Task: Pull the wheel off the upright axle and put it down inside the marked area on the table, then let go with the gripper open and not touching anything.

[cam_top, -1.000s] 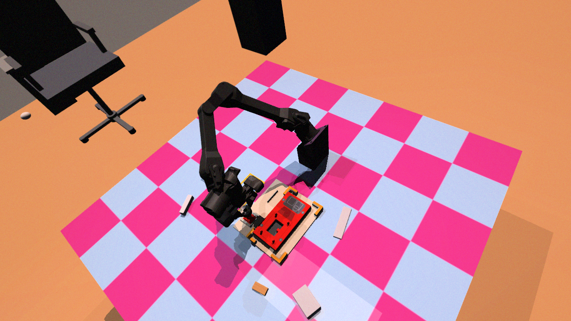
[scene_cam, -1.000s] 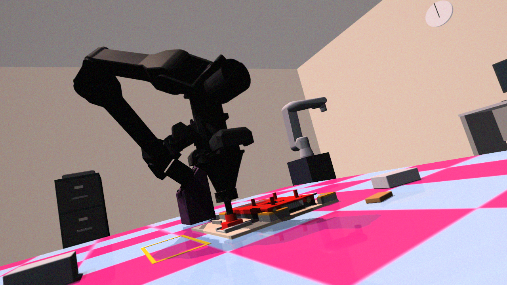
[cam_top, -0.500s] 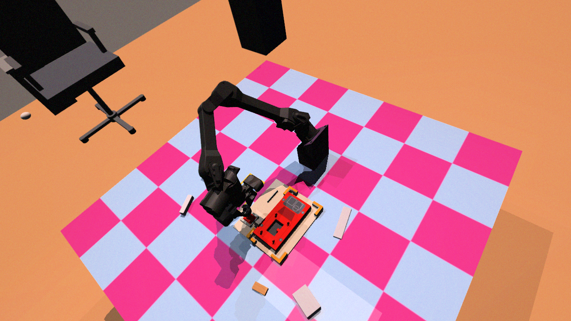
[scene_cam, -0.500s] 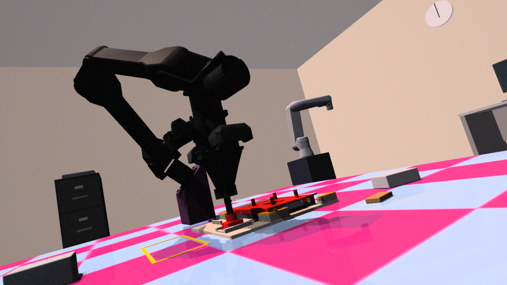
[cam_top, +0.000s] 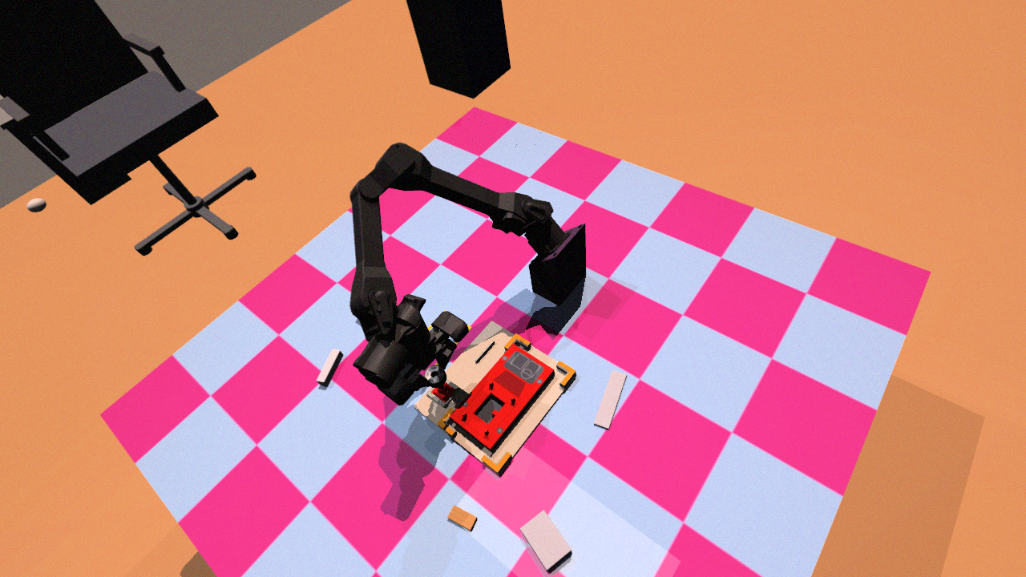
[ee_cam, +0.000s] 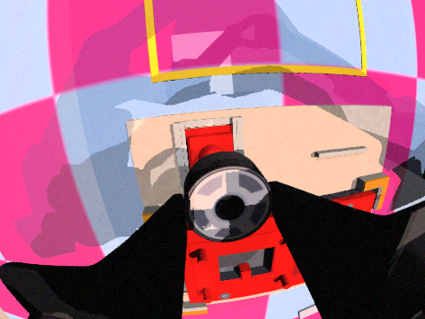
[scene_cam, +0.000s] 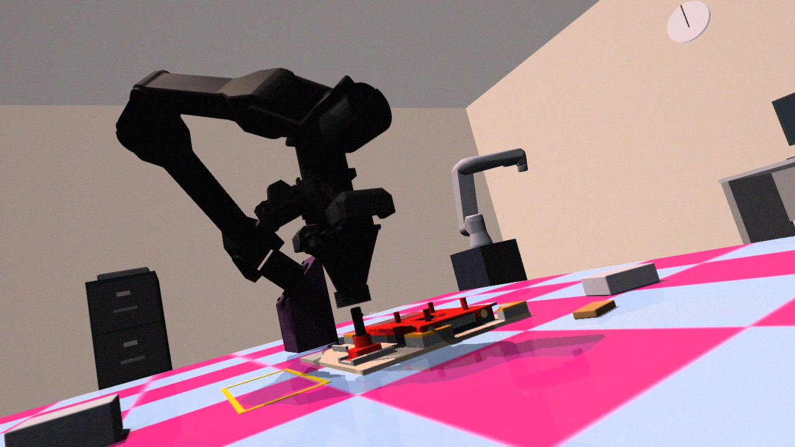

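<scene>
The wheel, black with a grey spoked face, shows in the wrist view (ee_cam: 204, 190), in the top view (cam_top: 434, 373) and edge-on in the exterior view (scene_cam: 352, 298). My gripper (scene_cam: 355, 282) (ee_cam: 226, 196) is shut on it, with a finger at either side. The wheel hangs just above the upright black axle (scene_cam: 357, 318), with a small gap between them. The axle stands on a red base (scene_cam: 364, 348) (ee_cam: 209, 133). The marked area, a yellow outline (scene_cam: 232, 401) (ee_cam: 261, 72), lies on the table beside the board; the arm mostly hides it in the top view.
The beige board (cam_top: 534, 419) (ee_cam: 274, 124) also carries a red plate (cam_top: 502, 387) with upright pegs and orange-topped corner blocks. A thin bar (cam_top: 485, 352) (ee_cam: 341, 151) lies on it. Loose blocks lie around, including an orange one (cam_top: 462, 517) (scene_cam: 593, 309).
</scene>
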Tool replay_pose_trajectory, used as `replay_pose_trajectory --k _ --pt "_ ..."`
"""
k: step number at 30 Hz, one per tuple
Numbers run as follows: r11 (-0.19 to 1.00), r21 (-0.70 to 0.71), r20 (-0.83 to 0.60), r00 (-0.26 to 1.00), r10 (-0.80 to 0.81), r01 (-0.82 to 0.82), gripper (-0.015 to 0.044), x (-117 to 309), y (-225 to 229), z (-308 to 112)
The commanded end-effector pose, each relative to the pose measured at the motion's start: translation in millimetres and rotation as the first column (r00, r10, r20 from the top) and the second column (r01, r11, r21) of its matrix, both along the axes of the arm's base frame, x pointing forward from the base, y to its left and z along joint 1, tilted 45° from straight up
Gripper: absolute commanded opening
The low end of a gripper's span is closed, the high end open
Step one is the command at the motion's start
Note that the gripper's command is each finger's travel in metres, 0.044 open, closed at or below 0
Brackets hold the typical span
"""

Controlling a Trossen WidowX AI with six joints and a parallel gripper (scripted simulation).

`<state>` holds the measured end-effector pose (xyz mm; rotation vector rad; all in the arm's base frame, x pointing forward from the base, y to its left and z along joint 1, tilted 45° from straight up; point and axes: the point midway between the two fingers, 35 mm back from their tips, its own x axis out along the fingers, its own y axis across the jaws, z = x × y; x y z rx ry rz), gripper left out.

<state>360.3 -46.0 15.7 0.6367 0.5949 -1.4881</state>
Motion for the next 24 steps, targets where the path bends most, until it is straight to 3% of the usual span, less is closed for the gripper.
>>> replay_pose_trajectory --k 1,9,24 --pt "1.0 0.004 0.003 1.0 -0.002 0.002 0.0 0.7 6.4 5.8" --pt "1.0 0.005 0.003 1.0 -0.001 0.001 0.0 -1.4 26.2 25.1" --pt "1.0 0.004 -0.001 1.0 0.002 -0.002 0.0 -27.6 -13.9 61.6"
